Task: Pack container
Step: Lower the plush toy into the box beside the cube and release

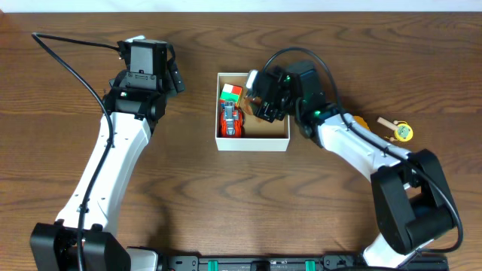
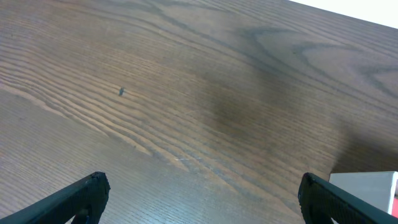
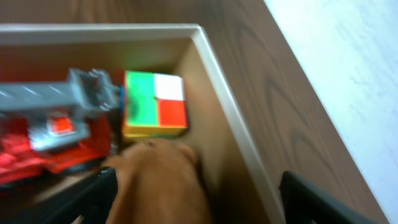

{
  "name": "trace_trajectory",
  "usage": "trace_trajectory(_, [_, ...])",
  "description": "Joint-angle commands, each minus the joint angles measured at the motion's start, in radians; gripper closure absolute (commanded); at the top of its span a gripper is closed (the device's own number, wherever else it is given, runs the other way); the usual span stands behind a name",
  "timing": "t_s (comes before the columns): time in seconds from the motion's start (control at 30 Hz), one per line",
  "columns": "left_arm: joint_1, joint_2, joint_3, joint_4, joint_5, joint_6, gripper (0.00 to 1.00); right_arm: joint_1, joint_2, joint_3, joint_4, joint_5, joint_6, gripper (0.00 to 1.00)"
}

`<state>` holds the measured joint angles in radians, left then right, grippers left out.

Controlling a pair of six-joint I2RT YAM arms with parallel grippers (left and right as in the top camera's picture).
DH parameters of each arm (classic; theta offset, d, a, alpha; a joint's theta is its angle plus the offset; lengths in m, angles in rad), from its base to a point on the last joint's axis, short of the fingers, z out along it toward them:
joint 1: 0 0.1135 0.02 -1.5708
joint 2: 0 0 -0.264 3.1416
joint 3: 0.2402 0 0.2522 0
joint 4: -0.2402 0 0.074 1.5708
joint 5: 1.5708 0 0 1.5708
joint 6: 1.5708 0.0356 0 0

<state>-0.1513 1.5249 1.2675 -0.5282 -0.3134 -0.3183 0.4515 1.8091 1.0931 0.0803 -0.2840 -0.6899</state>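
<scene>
The wooden surface (image 1: 226, 203) carries the container (image 1: 252, 143) at its middle. It is a square, white-walled box with its sides parallel to the surface's edges. Being square, it has no long axis, and its open mouth faces straight up. The right claw (image 1: 265, 99) hangs over the box's far right part, so the box lies directly below it. The left claw (image 2: 202, 208) sits apart to the box's left over bare wood, with only a white corner of the box at the edge of its view. The right arm is plainly the nearer. Both claws have their fingers spread wide, pinching nothing.

Inside the box, a red toy truck (image 1: 230, 120) lies along the left wall, its length running near to far. A coloured cube (image 1: 230, 92) fills the far left corner. A blurred brown lump (image 3: 161, 180) lies on the box floor between the right fingers; I cannot tell what it is. A small yellow-headed stick (image 1: 398, 130) lies outside the box to the right, near the right arm.
</scene>
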Motion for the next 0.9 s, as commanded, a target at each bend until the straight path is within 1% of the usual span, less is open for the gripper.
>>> trace_trajectory(0.0, [0.006, -0.004, 0.015, -0.003, -0.002, -0.005, 0.02, 0.033, -0.101, 0.016, -0.03, 0.027, 0.068, 0.19])
trace_trajectory(0.07, [0.006, -0.004, 0.015, -0.003, -0.002, -0.005, 0.02, 0.035, -0.163, 0.016, -0.063, 0.062, 0.141, 0.15])
trace_trajectory(0.13, [0.006, -0.004, 0.015, -0.003, -0.002, -0.005, 0.02, 0.033, -0.22, 0.016, -0.111, 0.064, 0.165, 0.13])
trace_trajectory(0.17, [0.006, -0.004, 0.015, -0.003, -0.002, -0.005, 0.02, 0.033, -0.243, 0.016, -0.139, 0.063, 0.167, 0.16])
trace_trajectory(0.23, [0.006, -0.004, 0.015, -0.003, -0.002, -0.005, 0.02, 0.034, -0.282, 0.016, -0.21, 0.062, 0.167, 0.23])
trace_trajectory(0.27, [0.006, -0.004, 0.015, -0.003, -0.002, -0.005, 0.02, 0.034, -0.293, 0.016, -0.248, 0.051, 0.167, 0.33])
trace_trajectory(0.3, [0.006, -0.004, 0.015, -0.003, -0.002, -0.005, 0.02, 0.034, -0.296, 0.016, -0.287, 0.027, 0.167, 0.48])
trace_trajectory(0.37, [0.006, -0.004, 0.015, -0.003, -0.002, -0.005, 0.02, 0.034, -0.29, 0.016, -0.347, -0.024, 0.17, 0.65])
trace_trajectory(0.43, [0.006, -0.004, 0.015, -0.003, -0.002, -0.005, 0.02, 0.034, -0.27, 0.016, -0.393, -0.055, 0.17, 0.94])
trace_trajectory(0.47, [0.006, -0.004, 0.015, -0.003, -0.002, -0.005, 0.02, 0.034, -0.257, 0.016, -0.405, -0.057, 0.17, 0.99])
trace_trajectory(0.73, [0.006, -0.004, 0.015, -0.003, -0.002, -0.005, 0.02, 0.034, -0.135, 0.016, -0.356, -0.057, 0.169, 0.99])
trace_trajectory(0.87, [0.006, -0.004, 0.015, -0.003, -0.002, -0.005, 0.02, 0.034, -0.111, 0.016, -0.33, -0.057, 0.169, 0.99])
